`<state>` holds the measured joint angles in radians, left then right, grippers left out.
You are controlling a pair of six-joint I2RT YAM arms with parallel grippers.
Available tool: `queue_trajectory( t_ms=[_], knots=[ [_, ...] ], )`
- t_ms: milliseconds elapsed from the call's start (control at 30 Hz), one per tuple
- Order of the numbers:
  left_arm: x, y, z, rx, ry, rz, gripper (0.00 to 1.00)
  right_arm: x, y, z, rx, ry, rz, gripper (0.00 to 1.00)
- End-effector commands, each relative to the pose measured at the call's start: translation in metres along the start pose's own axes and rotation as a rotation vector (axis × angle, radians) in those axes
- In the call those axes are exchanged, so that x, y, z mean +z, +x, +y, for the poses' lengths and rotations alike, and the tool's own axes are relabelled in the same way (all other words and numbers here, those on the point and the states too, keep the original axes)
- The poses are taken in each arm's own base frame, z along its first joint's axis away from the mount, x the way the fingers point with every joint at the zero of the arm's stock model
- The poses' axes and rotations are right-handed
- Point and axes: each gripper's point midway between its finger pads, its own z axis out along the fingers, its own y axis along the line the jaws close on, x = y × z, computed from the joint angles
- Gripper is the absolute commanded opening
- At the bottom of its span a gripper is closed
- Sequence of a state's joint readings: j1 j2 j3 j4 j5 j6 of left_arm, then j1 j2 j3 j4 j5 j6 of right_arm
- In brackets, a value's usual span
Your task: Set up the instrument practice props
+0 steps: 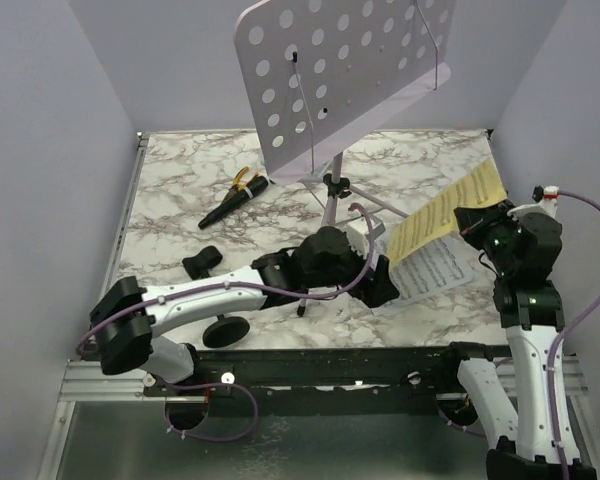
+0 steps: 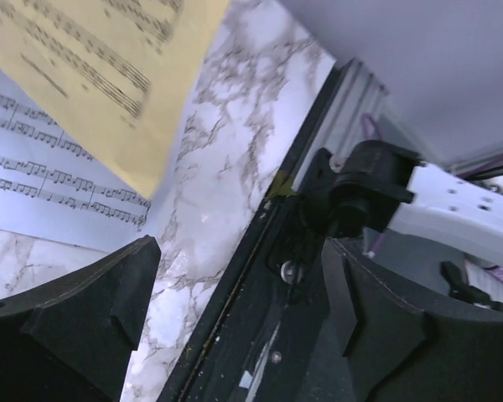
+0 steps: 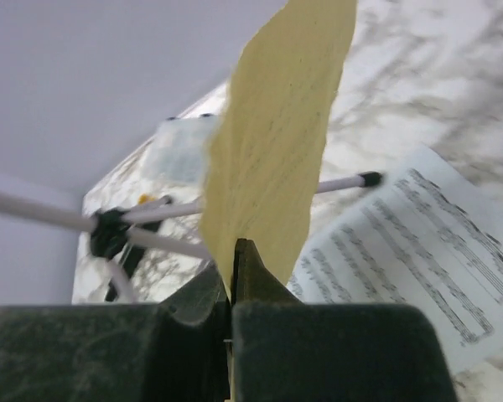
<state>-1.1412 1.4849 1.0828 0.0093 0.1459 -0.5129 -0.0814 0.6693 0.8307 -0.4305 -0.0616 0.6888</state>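
Marble table (image 1: 180, 200): right gripper (image 3: 231, 311) pinched tight on yellow sheet (image 3: 272, 159); left gripper (image 2: 239, 280) jaws wide apart, empty, near white sheet (image 2: 33, 188).

Item counts, as we see them
We count one lilac music stand (image 1: 340, 70), one yellow sheet-music page (image 1: 448, 212), one white sheet-music page (image 1: 438, 268) (two sheets in all), one black microphone (image 1: 228, 207), one round-based mic stand (image 1: 225, 331), one pair of yellow-handled pliers (image 1: 244, 179), one clear box (image 3: 180, 151), blurred, plus two arms: left arm (image 1: 200, 293), right arm (image 1: 528, 345)
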Motion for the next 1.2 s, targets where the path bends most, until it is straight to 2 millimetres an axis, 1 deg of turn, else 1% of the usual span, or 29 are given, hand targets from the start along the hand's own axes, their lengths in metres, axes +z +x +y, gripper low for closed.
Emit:
queue_trajectory(
  t_ms=[0,67,133,167,200,233,300,333,400,433,467,500,567,667,700,733,800,900,933,1000,1067,1100,1167],
  knots=[
    [-0.045,-0.017,-0.025,0.021,0.121,-0.057,0.86,-0.049,0.024,0.076,-0.251,-0.467,0.177,0.01],
    [-0.066,-0.026,-0.037,0.03,0.166,-0.086,0.87,-0.079,0.031,0.106,-0.317,-0.678,0.245,0.01],
    [-0.094,-0.036,-0.054,0.054,0.234,-0.128,0.87,-0.118,0.04,0.13,-0.396,-0.906,0.319,0.01],
    [-0.104,-0.038,-0.061,0.067,0.264,-0.14,0.88,-0.143,0.047,0.14,-0.435,-1.047,0.369,0.01],
    [-0.12,-0.043,-0.071,0.084,0.305,-0.166,0.88,-0.163,0.05,0.146,-0.47,-1.149,0.391,0.0],
    [-0.134,-0.048,-0.08,0.099,0.337,-0.19,0.88,-0.178,0.052,0.151,-0.488,-1.21,0.411,0.01],
    [-0.167,-0.057,-0.103,0.143,0.432,-0.236,0.87,-0.205,0.05,0.159,-0.514,-1.32,0.439,0.01],
    [-0.185,-0.063,-0.112,0.159,0.464,-0.271,0.88,-0.218,0.05,0.161,-0.525,-1.375,0.465,0.01],
    [-0.214,-0.071,-0.122,0.179,0.493,-0.342,0.87,-0.239,0.051,0.164,-0.554,-1.468,0.502,0.01],
    [-0.225,-0.076,-0.122,0.181,0.489,-0.381,0.88,-0.243,0.05,0.165,-0.572,-1.487,0.496,0.01],
    [-0.235,-0.075,-0.12,0.17,0.472,-0.399,0.88,-0.25,0.049,0.168,-0.584,-1.519,0.499,0.0],
    [-0.243,-0.079,-0.117,0.154,0.448,-0.428,0.89,-0.253,0.046,0.171,-0.594,-1.528,0.492,0.01],
    [-0.251,-0.086,-0.105,0.099,0.376,-0.475,0.89,-0.257,0.04,0.176,-0.609,-1.546,0.487,0.01],
    [-0.251,-0.092,-0.082,0.001,0.256,-0.527,0.88,-0.261,0.034,0.181,-0.615,-1.56,0.48,0.01],
    [-0.249,-0.091,-0.078,-0.018,0.243,-0.528,0.88,-0.261,0.033,0.183,-0.61,-1.559,0.482,0.01],
    [-0.246,-0.089,-0.078,-0.023,0.247,-0.517,0.88,-0.26,0.032,0.184,-0.605,-1.555,0.477,0.01],
    [-0.238,-0.083,-0.087,-0.027,0.3,-0.469,0.87,-0.259,0.03,0.185,-0.605,-1.554,0.465,0.0],
    [-0.225,-0.073,-0.115,0.014,0.456,-0.371,0.8,-0.255,0.031,0.185,-0.591,-1.55,0.471,0.01],
    [-0.22,-0.071,-0.119,0.022,0.477,-0.34,0.76,-0.253,0.032,0.185,-0.593,-1.552,0.466,0.01],
    [-0.213,-0.066,-0.121,0.035,0.496,-0.3,0.68,-0.249,0.033,0.185,-0.589,-1.546,0.455,0.01],
    [-0.209,-0.064,-0.119,0.037,0.487,-0.292,0.62,-0.245,0.034,0.184,-0.586,-1.542,0.455,0.01],
    [-0.209,-0.064,-0.117,0.038,0.481,-0.298,0.58,-0.243,0.034,0.184,-0.582,-1.54,0.458,0.0],
    [-0.209,-0.064,-0.114,0.042,0.465,-0.312,0.55,-0.239,0.035,0.183,-0.576,-1.532,0.458,0.01]
  ],
)
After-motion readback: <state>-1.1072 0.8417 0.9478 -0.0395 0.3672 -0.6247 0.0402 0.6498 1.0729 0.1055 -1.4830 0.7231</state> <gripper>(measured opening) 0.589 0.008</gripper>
